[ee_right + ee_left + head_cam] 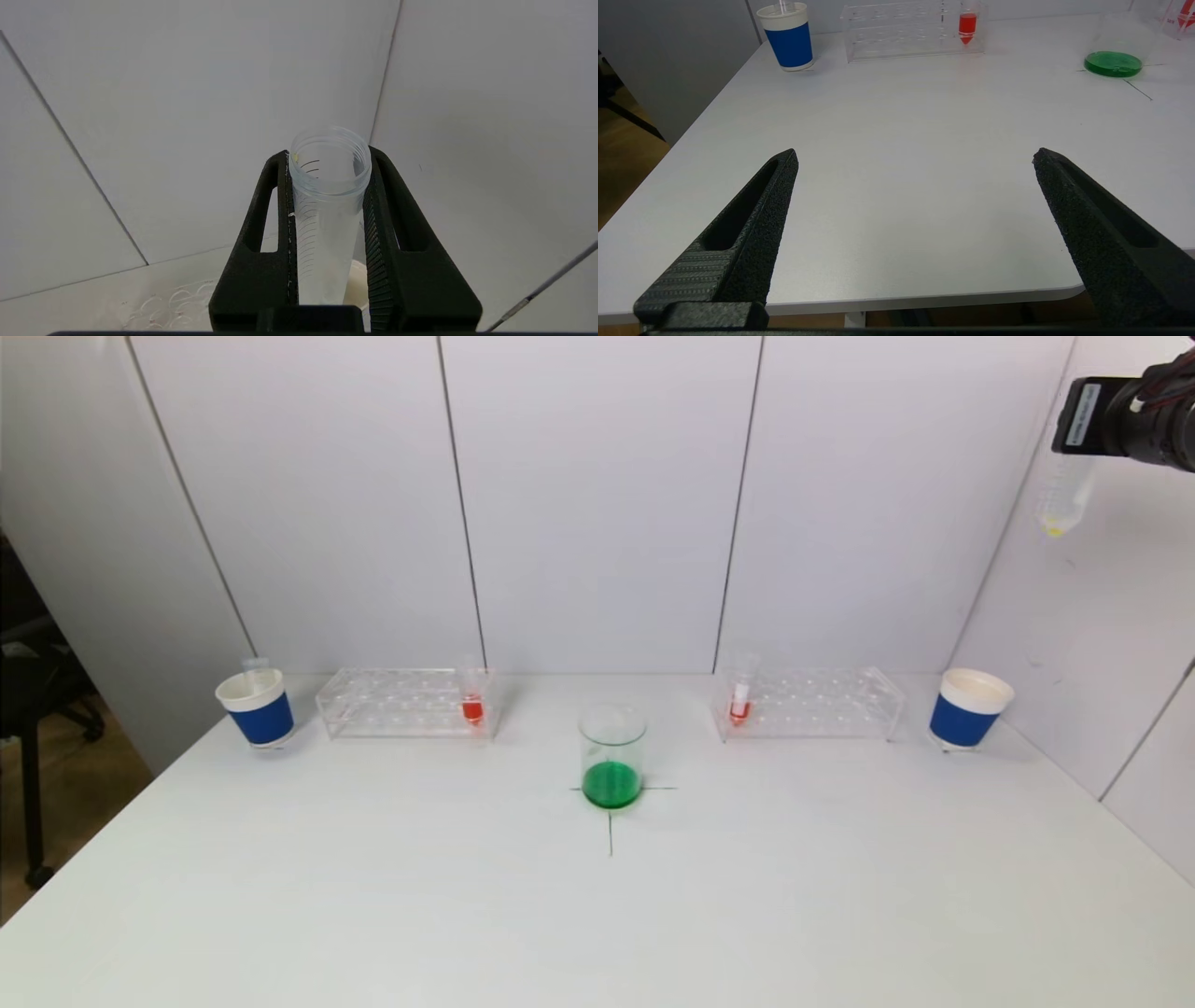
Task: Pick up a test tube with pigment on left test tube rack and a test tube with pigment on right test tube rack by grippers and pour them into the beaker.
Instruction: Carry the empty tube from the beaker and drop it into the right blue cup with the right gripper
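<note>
The glass beaker [611, 756] [1113, 58] holds green liquid at the table's middle. A test tube with red pigment [472, 702] [967, 25] stands in the left test tube rack [401, 703] [901, 28]. Another red one [740, 702] stands in the right test tube rack [822, 703]. My right gripper [1083, 420] [327, 156] is raised high at the right, above the right cup, and is shut on a nearly empty clear test tube [1064, 499] [327, 210] with a yellow trace at its tip. My left gripper [915, 156] is open and empty over the table's near left edge.
A blue-sleeved paper cup [257, 707] [788, 35] stands left of the left rack with a clear tube [254, 665] in it. A second cup [967, 709] [357, 284] stands right of the right rack. White panels wall in the back and right.
</note>
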Controlling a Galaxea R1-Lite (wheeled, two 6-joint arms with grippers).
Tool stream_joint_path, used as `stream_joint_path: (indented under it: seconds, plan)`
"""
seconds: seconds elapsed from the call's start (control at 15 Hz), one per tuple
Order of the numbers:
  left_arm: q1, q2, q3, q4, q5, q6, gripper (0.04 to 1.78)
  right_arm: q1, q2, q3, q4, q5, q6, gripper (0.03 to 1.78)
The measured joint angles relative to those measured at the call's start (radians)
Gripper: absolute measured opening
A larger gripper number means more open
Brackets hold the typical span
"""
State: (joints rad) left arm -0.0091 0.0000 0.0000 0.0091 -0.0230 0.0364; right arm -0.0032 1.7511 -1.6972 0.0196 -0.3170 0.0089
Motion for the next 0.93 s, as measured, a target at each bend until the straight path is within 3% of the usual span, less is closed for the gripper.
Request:
stream_joint_path:
  seconds: [0.27,0.93]
  plan:
    - [0.000,0.000,0.000,0.000,0.000,0.000,1.76,-0.044,0.022,0.043,-0.016,0.001,0.023,0.47]
    - [0.000,0.000,0.000,0.000,0.000,0.000,1.76,-0.106,0.147,0.158,-0.237,-0.004,0.036,0.47]
